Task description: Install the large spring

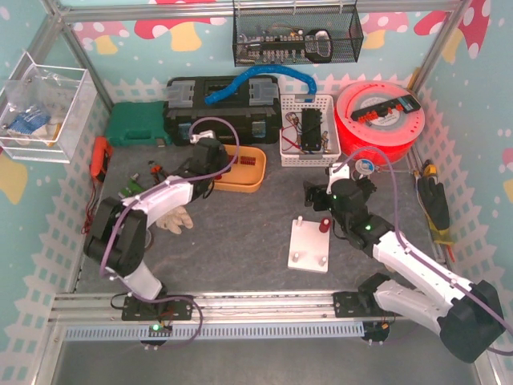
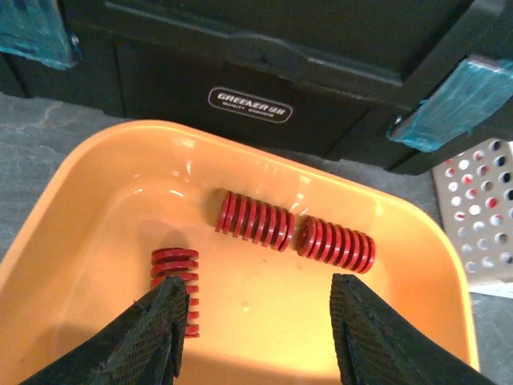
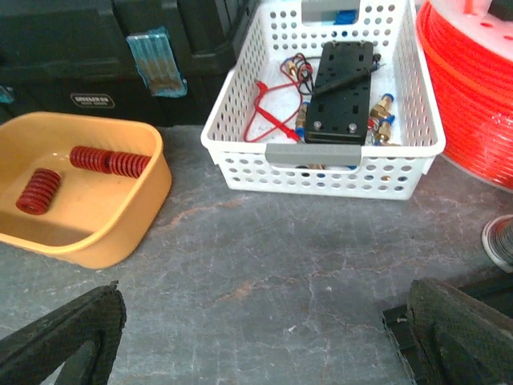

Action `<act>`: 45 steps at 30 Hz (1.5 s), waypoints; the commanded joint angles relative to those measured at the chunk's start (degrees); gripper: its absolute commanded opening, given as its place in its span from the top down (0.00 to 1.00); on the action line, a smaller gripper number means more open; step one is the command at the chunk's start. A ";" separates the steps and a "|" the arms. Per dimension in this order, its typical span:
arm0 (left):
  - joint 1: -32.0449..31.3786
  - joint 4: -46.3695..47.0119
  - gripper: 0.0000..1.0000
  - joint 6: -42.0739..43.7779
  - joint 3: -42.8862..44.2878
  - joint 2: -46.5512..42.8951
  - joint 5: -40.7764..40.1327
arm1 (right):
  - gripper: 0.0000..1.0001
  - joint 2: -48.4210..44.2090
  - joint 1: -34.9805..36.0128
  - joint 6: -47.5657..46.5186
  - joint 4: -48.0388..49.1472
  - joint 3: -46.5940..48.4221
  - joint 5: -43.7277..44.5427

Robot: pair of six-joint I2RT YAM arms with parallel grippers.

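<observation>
- Top view: the left gripper point(image 1: 216, 168) hangs over the orange tray point(image 1: 240, 188) at centre-left, just in front of the black toolbox point(image 1: 224, 112). The white peg board point(image 1: 309, 250) lies at lower centre with something red on one peg. The right gripper point(image 1: 335, 186) sits just above and right of it. The step in hand looks like fetching a spring.
- Left wrist view: the jaws are spread and hold nothing. Three red springs point(image 2: 254, 220) lie in the tray, two end to end at centre and one at lower left, partly behind a finger. I cannot settle which is the large one. The next move calls for choosing it, lowering astride the coil and closing. The neighbouring spring and tray wall crowd that.
- Right wrist view: the jaws are wide apart and empty over bare mat. The white basket point(image 3: 321, 160) at upper centre and the red spool point(image 3: 473, 88) at upper right stand clear of the board.
</observation>
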 commanded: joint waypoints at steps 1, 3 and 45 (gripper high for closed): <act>0.87 -9.28 0.49 -0.65 6.11 5.43 -0.30 | 0.05 -2.19 -0.11 -0.69 3.32 -0.59 -0.34; 0.91 -11.74 0.49 0.22 8.56 8.19 0.91 | 0.05 -2.93 -0.09 -0.83 4.57 -1.56 -1.24; 5.21 -23.65 0.66 5.41 22.02 26.72 4.70 | 0.05 -3.46 -0.10 -1.67 5.47 -2.45 -1.10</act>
